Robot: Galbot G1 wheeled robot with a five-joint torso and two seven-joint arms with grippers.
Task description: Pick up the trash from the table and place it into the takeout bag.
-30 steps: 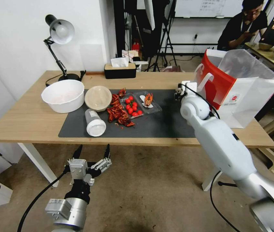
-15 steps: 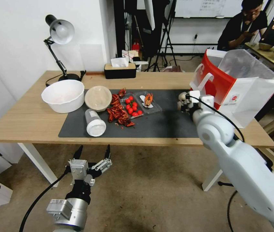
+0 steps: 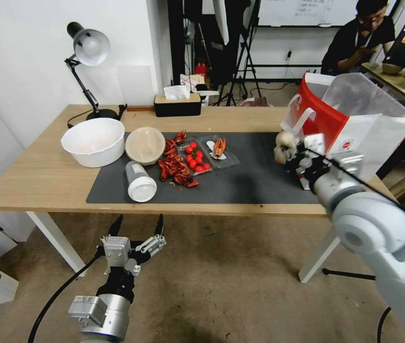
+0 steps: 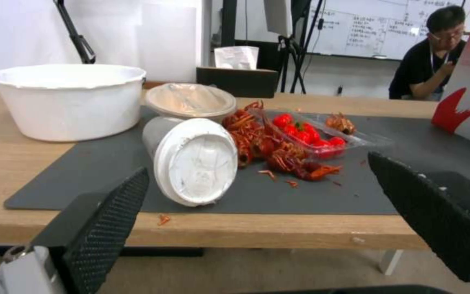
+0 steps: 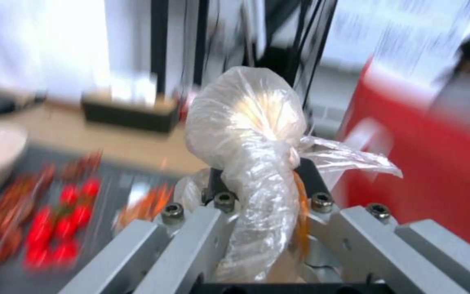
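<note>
Now keep right tool (image 5: 257, 192) clamped on small clear bag (image 5: 249, 126); lift above takeout bag (image 3: 355, 128) rim at frame right, then release. Left tool (image 3: 136, 228) open, empty, lower left.

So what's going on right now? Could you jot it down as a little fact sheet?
Right gripper: shut on a small clear bag, above the table's right end
Takeout bag: upright, beside that gripper
Left gripper: open, low in front of the table
On the dark mat: lidded cup on its side, beige bowl
</note>
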